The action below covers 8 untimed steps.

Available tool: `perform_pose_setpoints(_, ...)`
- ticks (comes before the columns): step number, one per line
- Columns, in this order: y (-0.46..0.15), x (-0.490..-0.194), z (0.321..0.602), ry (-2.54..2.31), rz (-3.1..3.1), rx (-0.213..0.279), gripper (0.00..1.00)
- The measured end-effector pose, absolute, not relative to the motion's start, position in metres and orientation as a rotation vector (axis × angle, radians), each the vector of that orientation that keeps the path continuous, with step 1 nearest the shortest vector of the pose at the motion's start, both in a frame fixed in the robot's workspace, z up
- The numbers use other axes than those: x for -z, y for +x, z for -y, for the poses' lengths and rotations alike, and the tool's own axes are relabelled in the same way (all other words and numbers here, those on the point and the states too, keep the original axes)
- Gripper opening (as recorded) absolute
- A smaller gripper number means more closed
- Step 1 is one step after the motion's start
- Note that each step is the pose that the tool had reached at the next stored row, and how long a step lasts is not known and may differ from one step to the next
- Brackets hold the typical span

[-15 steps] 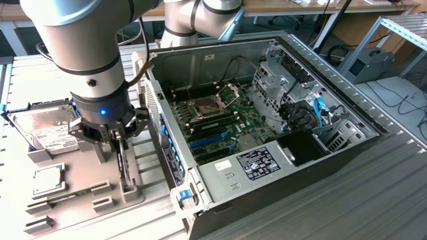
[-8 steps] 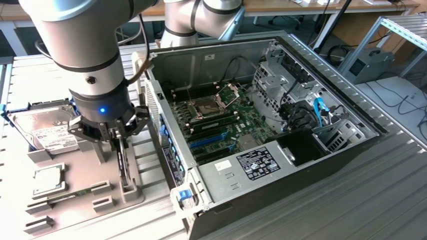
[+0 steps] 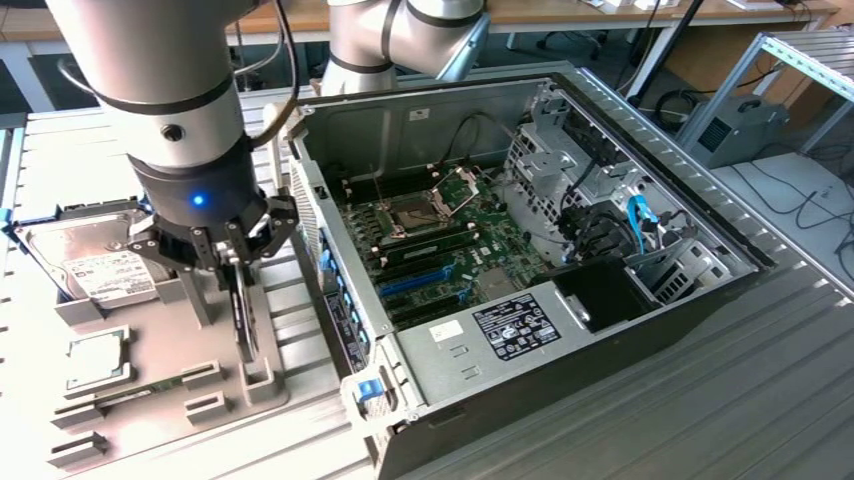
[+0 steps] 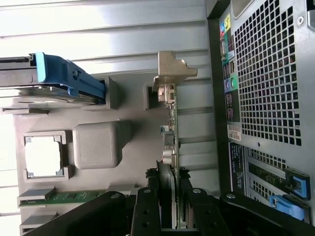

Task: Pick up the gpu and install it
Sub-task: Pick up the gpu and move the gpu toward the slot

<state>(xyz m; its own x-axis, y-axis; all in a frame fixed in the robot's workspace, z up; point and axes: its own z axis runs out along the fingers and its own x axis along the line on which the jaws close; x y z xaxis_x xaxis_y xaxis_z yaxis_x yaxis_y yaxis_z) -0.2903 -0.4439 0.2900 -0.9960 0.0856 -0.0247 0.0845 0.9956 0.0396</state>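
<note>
Before you is a ribbed grey metal table (image 3: 747, 400). Two things rest directly on it, just beside each other: a flat grey holder tray (image 3: 147, 340) at the exterior view's left, and an open computer case (image 3: 387, 130) lying on its side at the right. The tray carries a silver hard drive (image 3: 94, 265), a square processor (image 3: 96, 362) and a green memory stick (image 3: 134, 397). The gpu (image 3: 244, 310) is held upright in the claw, above the side nearest the case.

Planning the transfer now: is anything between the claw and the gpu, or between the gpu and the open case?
The claw is right at the gpu, nothing between them. The case wall facing the tray rises between the gpu and the motherboard.
</note>
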Motion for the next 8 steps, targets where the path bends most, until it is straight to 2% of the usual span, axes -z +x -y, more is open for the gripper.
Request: perform_pose_setpoints(8, -0.290, -0.328, 0.444, 0.133, -3.112, -0.060, 0.27)
